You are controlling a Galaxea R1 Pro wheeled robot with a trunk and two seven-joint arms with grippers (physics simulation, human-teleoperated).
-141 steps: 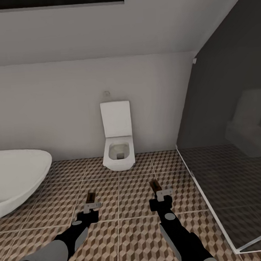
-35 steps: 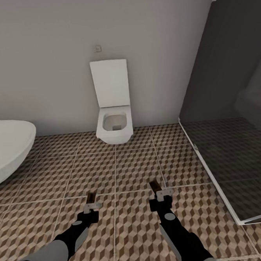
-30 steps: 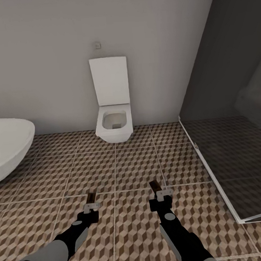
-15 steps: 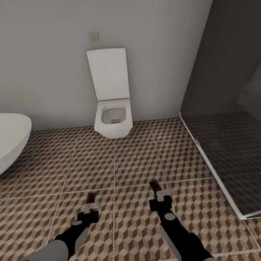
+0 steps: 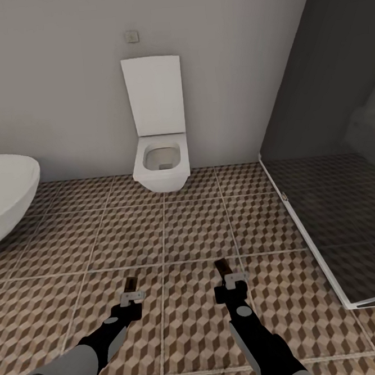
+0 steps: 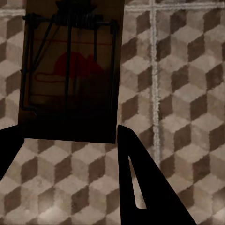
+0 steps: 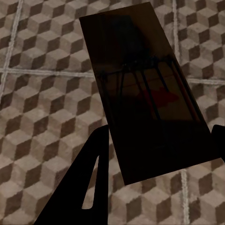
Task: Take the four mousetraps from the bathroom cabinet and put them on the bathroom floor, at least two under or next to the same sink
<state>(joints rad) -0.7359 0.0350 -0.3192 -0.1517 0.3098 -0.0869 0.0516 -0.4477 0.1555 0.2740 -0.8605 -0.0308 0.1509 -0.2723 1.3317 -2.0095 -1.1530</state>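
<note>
Each of my grippers carries one mousetrap above the bathroom floor (image 5: 194, 232). The left gripper (image 5: 131, 286) is shut on a brown wooden mousetrap (image 6: 70, 70) with dark wire parts and a red mouse print; its dark fingers (image 6: 140, 187) clamp the near end. The right gripper (image 5: 223, 270) is shut on a second mousetrap (image 7: 145, 89), held slightly tilted between its fingers (image 7: 91, 173). In the head view both traps show as small brown slabs, the left mousetrap (image 5: 131, 283) and the right mousetrap (image 5: 221, 266), sticking forward from the grippers. The cabinet is out of view.
A white wall-hung toilet (image 5: 161, 167) with raised lid stands straight ahead against the grey wall. The rim of a white tub or basin (image 5: 7, 190) curves in at the left. A dark glass shower enclosure (image 5: 335, 198) with a pale bottom rail bounds the right.
The camera has moved forward and tipped down, so the toilet and the wall look closer and more floor shows. Both arms keep their pose, each still holding its mousetrap.
</note>
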